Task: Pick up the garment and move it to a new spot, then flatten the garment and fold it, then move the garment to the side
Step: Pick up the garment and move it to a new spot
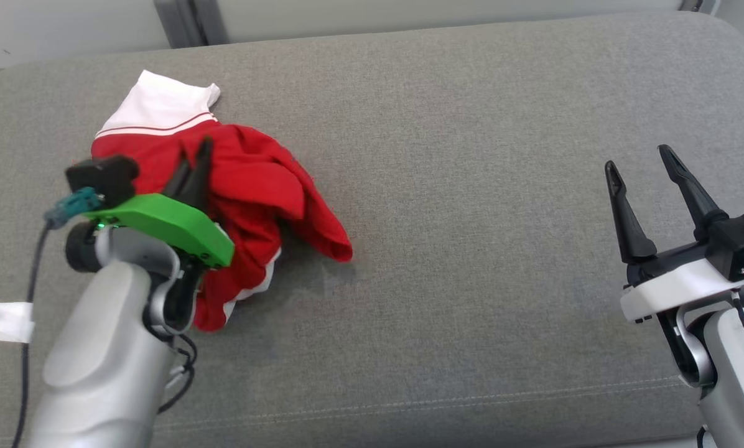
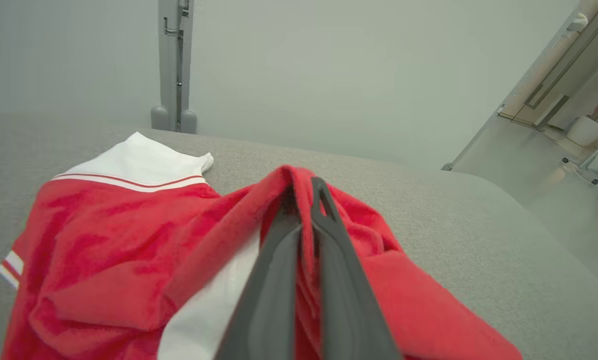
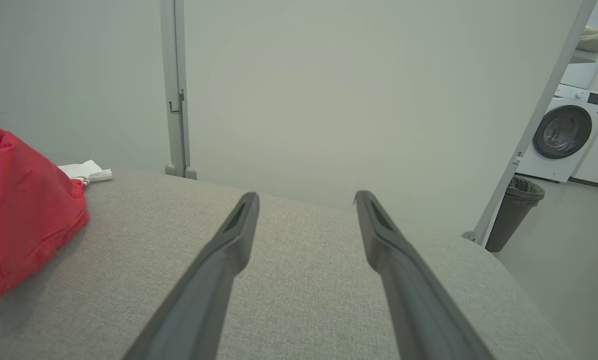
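**Left pinching red garment, right open and idle**

My left gripper (image 2: 304,186) is clenched tight on a ridge of the garment (image 1: 254,180), red cloth squeezed between my two fingers (image 2: 339,280) right up to the tips. The fold peaks at the tips, and the rest drapes down either side of them onto the grey cushion (image 1: 471,186). Garment is red, crumpled, bunched in a heap, not flat. A white panel (image 1: 160,106) with a thin red stripe lies beyond my left fingertips, and more white trim (image 2: 214,310) lies just left of the fingers, nearer my wrist. My right gripper (image 1: 637,158) is released, fingers spread wide, nothing between them, over bare cushion; it does not touch the cushion. Garment sits well apart, off to the left of my right fingers
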### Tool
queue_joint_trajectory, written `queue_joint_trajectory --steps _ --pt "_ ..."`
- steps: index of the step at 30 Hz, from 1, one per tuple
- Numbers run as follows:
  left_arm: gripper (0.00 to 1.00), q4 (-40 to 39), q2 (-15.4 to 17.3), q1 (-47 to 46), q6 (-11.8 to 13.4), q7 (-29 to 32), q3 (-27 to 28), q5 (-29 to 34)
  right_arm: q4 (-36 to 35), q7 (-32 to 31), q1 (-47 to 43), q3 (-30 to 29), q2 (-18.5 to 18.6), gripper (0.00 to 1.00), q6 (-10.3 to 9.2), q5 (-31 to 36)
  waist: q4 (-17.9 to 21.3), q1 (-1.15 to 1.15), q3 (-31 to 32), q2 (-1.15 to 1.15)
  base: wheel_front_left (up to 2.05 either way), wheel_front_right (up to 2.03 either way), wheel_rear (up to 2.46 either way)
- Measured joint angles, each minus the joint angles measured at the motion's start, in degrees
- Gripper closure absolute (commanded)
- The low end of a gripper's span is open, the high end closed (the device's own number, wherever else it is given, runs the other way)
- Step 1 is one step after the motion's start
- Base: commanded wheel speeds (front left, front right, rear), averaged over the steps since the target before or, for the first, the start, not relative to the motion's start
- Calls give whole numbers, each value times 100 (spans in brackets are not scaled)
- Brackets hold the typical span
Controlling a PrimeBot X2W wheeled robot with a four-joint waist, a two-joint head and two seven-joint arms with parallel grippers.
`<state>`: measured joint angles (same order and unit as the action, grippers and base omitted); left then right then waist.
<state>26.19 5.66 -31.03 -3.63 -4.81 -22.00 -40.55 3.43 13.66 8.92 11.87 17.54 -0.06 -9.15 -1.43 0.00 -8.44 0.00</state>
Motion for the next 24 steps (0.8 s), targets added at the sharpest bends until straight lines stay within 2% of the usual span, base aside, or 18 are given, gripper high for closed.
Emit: queue_joint_trajectory --steps 7,9,16,24 --pt "100 -34 761 -97 488 -155 795 -29 -37 43 -2 66 -42 0 4 0 -175 0 22 0 0 0 0" --pt "100 1 881 -74 572 -129 912 -70 -52 43 -3 104 -69 0 4 0 -187 0 2 0 0 0 0" --pt "100 114 1037 101 635 -81 1082 -118 -65 44 -2 118 -84 0 4 0 -206 0 -120 0 0 0 0" --pt "100 300 1535 187 788 -82 1471 -149 -108 45 -2 169 -81 0 12 3 -192 0 -233 0 0 0 0"
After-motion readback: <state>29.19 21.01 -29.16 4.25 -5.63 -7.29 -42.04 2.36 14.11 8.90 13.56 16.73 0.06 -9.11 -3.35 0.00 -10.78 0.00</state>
